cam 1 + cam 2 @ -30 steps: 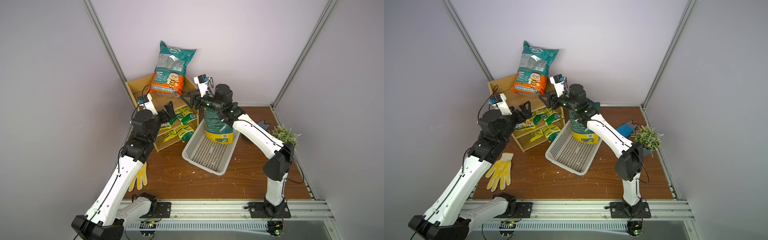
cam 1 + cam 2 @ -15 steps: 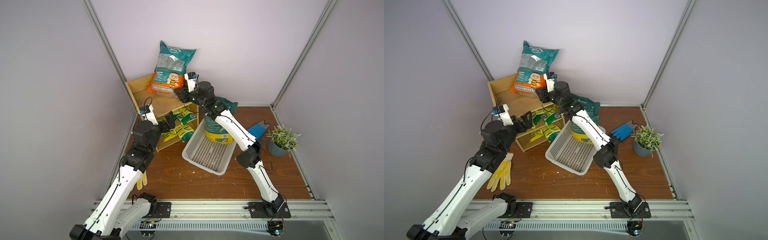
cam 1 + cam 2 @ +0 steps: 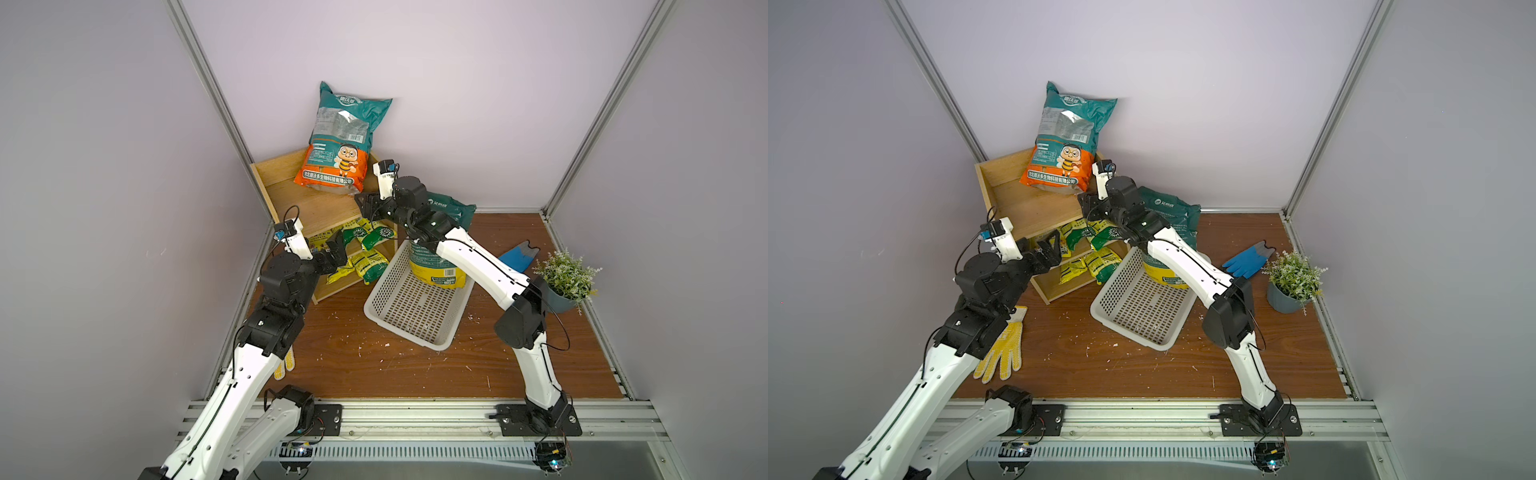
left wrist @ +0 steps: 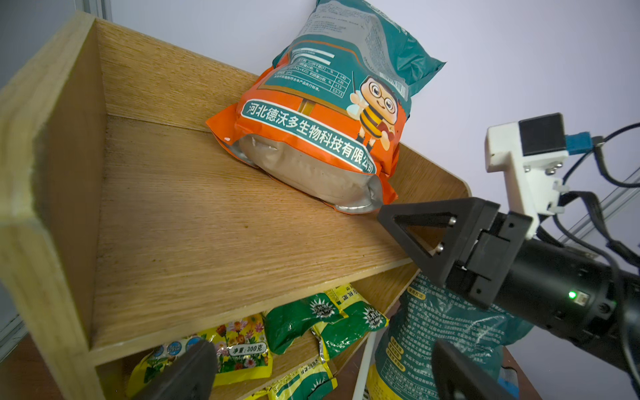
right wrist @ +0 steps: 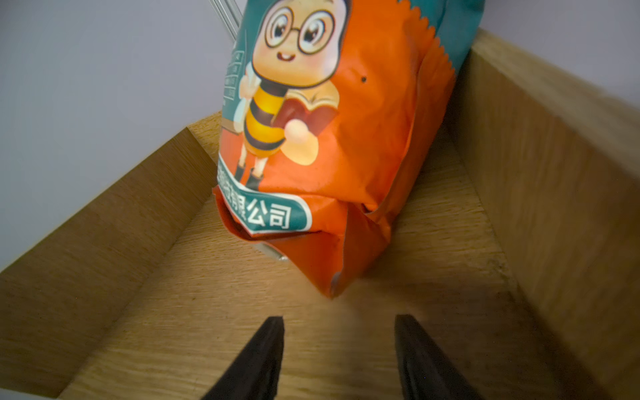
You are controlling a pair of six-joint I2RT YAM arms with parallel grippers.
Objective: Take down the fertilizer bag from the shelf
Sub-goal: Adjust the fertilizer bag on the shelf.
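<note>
the orange-and-teal plastic fertilizer bag [image 3: 341, 141] stands on the top tier of the light-wood three-tier shelf [image 3: 320, 214], leaning against the wall [image 3: 457, 104]. the right pincer [image 5: 338, 323] hovers just before its lower corner, jaws apart and empty. the left pincer [image 3: 337, 245] gapes wide near the middle tier.

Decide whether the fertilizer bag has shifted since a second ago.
No. The fertilizer bag stands in the same back corner of the shelf, leaning on the wall; the open right pincer is not gripping it.

The fertilizer bag [image 3: 338, 162] stands atop the shelf [image 3: 316, 212].
</note>
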